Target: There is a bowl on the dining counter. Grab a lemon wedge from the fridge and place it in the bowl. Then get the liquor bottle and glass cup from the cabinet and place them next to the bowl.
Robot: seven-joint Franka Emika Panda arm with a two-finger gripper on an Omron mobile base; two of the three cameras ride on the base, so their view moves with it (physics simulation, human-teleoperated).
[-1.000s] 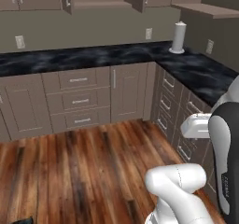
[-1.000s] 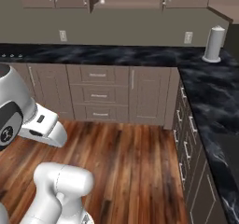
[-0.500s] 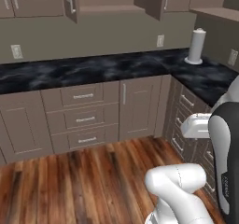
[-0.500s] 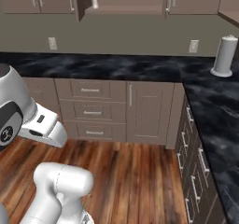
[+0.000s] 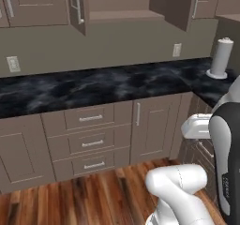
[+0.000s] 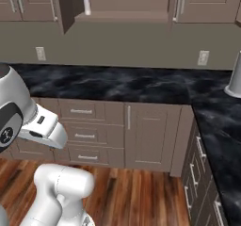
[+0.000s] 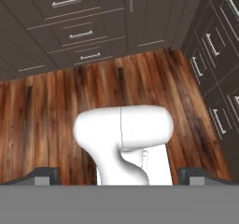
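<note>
Hand view: the two-finger gripper points down at the brown plank floor, its two small dark tips standing far apart at the bottom corners with nothing between them; the hand is spread wide and carries nothing. Beyond the floor in that view stand the grey-brown base drawer units with short silver handles. In the left base view the arm is folded low at the lower right, well short of any work surface. Further out runs the black marble-patterned worktop with pale veins, turning a corner to the right, where a tall all-white cylinder stands; this is not the bottle sought. Above the worktop hangs the brown wooden wall cabinet with long silver bar handles, its doors swung open. On its shelf, at the left end in the right base view, stands the small slim white liquor bottle with a red cap, upright and well apart from the gripper. A glass cup cannot be made out on the shelf from these angles. Judgement: the cabinet stage is in hand, with the base facing the opened cabinet. The next move calls for driving the base on closer to the counter and open cabinet, before raising the arm high from its folded pose and reaching to the shelf's left end, jaws kept wide to straddle the bottle's body below the neck, clear of the door edge.
</note>
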